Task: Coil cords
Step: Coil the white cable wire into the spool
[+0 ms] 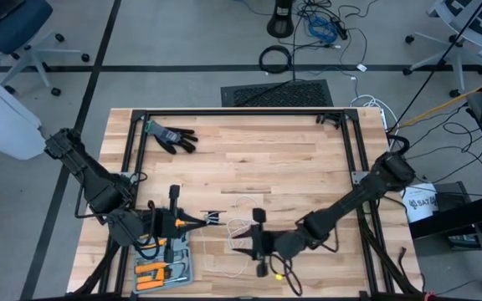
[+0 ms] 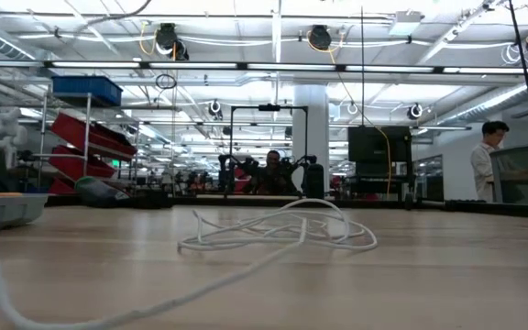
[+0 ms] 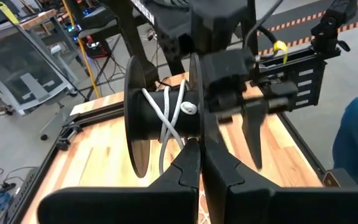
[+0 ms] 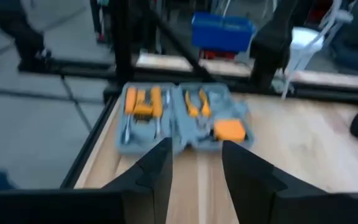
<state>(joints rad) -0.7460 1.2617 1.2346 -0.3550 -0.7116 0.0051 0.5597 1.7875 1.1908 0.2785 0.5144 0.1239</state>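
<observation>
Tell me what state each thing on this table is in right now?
White cord: partly wound, the rest loose on the table.
Black spool: a few turns on it, gripped by the left tool.
Right tool: open, empty.
Tool case: open, lying flat.
Black glove: lying flat, untouched.
</observation>
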